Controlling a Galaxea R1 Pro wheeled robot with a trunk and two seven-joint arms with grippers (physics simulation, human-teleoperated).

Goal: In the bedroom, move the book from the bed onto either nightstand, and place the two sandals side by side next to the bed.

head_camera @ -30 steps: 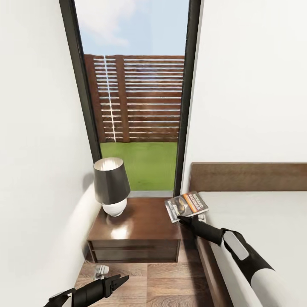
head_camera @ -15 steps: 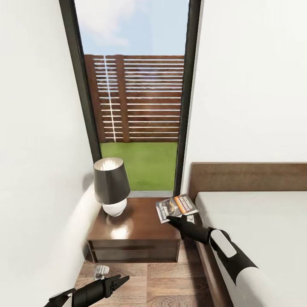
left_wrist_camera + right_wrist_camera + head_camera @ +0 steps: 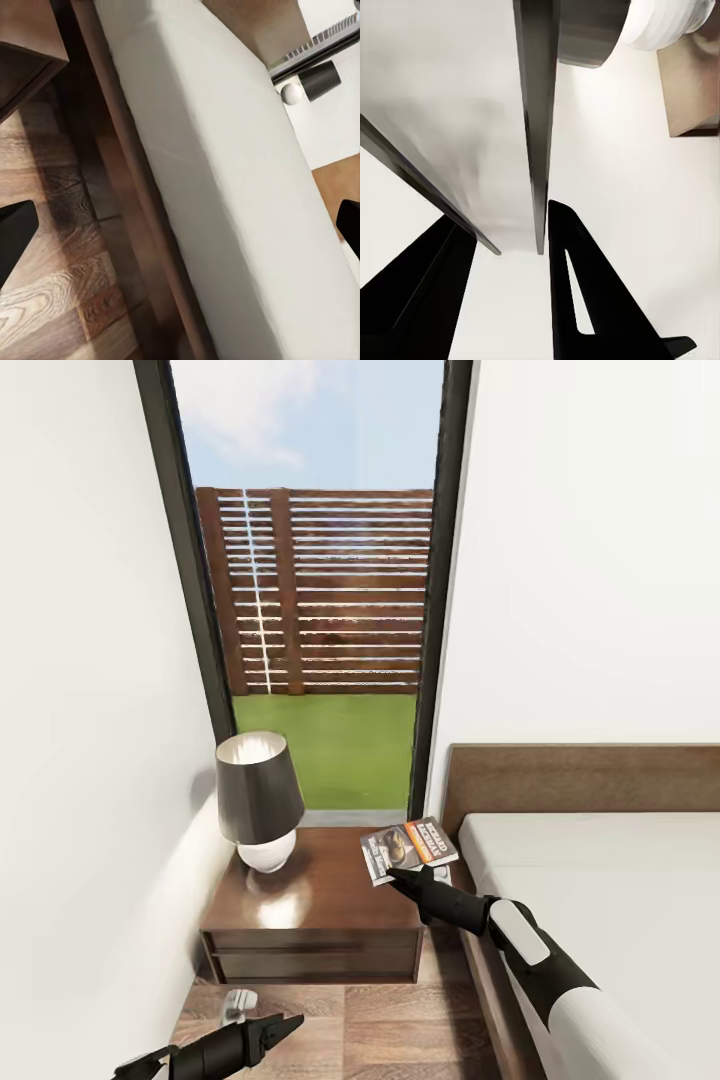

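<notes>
Over right edge of nightstand (image 3: 300, 905), beside bed (image 3: 600, 880): book (image 3: 408, 849) pinched by its near edge in right pincer (image 3: 398, 877), cover up, tilted, part above the cabinet top and part above the gap toward the mattress. Right wrist view confirms grasp: book (image 3: 491, 135) seen edge-on, clamped between the two dark fingers (image 3: 577, 292), lamp (image 3: 660, 22) beyond. Left pincer (image 3: 275, 1028) low over wood floor (image 3: 390, 1030), jaws apart, holding nothing; left wrist view looks along the bed side (image 3: 225, 187) with dark fingertip (image 3: 15, 232) at frame edge. Step in hand, judged: setting the book down on the nightstand. To do it well: carry a little further left so the whole book sits over the wood, well clear of the right edge; keep away from lamp (image 3: 260, 800) at back left; lower until flat on the top, then open jaws and pull back along the book's plane, not upward through it. Risk: releasing now likely leaves it overhanging, could slide into gap by bed frame. Small pale object by left pincer is part of the left arm. Sandals not placed as far as visible.
</notes>
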